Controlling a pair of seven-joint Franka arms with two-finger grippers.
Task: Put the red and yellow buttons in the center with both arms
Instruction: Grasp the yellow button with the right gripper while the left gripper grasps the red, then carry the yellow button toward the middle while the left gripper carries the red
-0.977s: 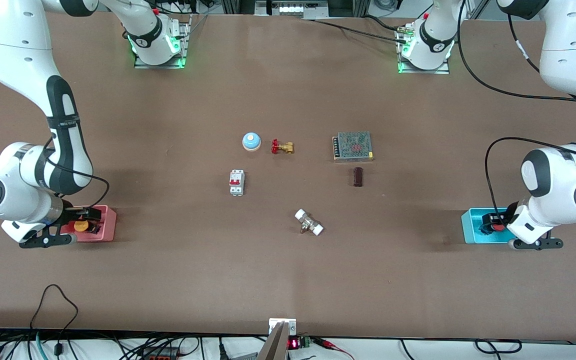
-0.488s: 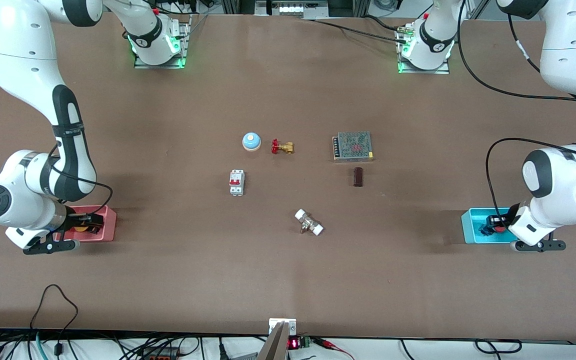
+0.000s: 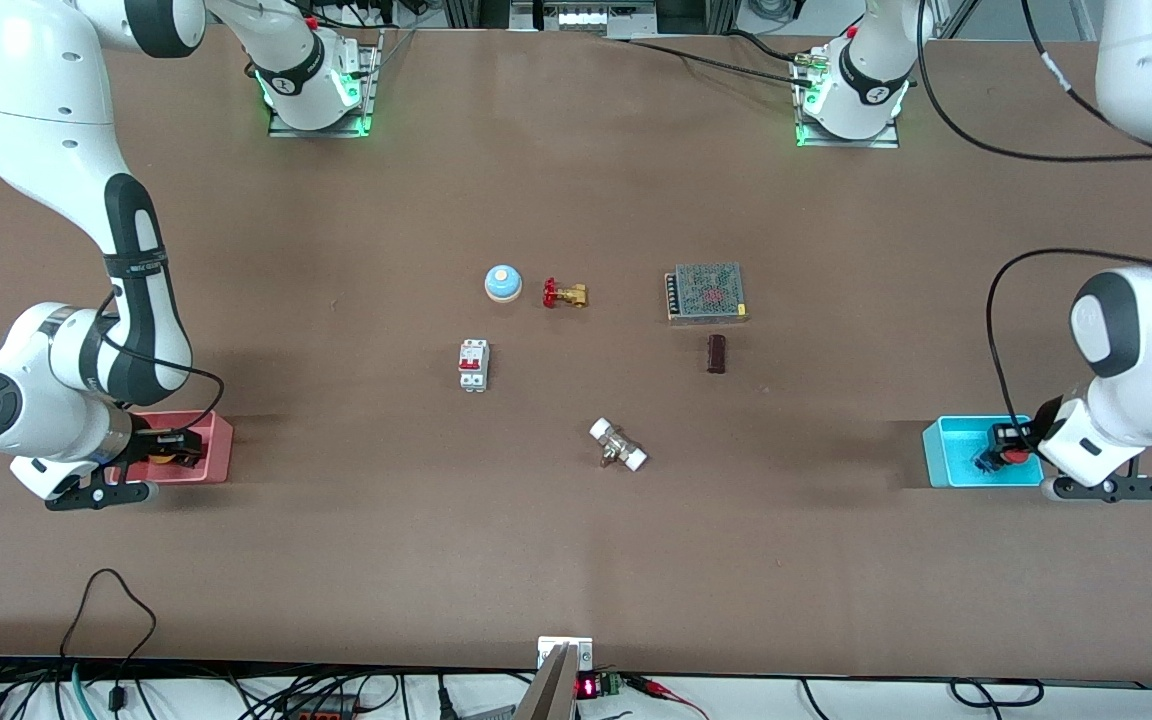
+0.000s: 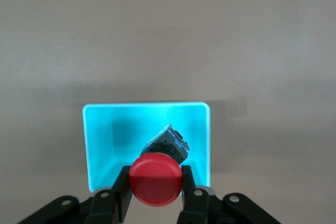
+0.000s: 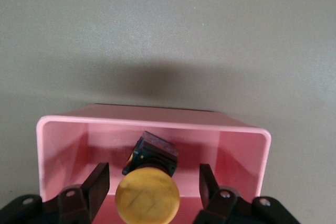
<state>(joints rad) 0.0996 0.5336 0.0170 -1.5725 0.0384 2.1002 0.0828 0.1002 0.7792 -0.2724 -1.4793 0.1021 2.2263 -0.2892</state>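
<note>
The red button point(image 3: 1014, 456) has a round red cap on a black body. My left gripper point(image 3: 1006, 447) is shut on its cap and holds it tilted over the cyan tray point(image 3: 946, 455). In the left wrist view the fingers point(image 4: 122, 188) press both sides of the red cap point(image 4: 156, 178) above the tray point(image 4: 105, 135). The yellow button point(image 3: 164, 458) lies in the pink tray point(image 3: 219, 450). My right gripper point(image 3: 171, 447) is open around it. In the right wrist view the yellow cap point(image 5: 148, 199) sits between the spread fingers point(image 5: 97, 184) with gaps on both sides, inside the tray point(image 5: 58, 145).
In the table's middle stand a blue bell point(image 3: 502, 283), a brass valve with a red handwheel point(image 3: 565, 294), a white circuit breaker point(image 3: 473, 365), a metal mesh box point(image 3: 705, 292), a dark brown block point(image 3: 716, 353) and a white-ended fitting point(image 3: 618, 445).
My left gripper has risen and shifted toward the left arm's end of the table with the red button in it. My right gripper has settled lower around the yellow button.
</note>
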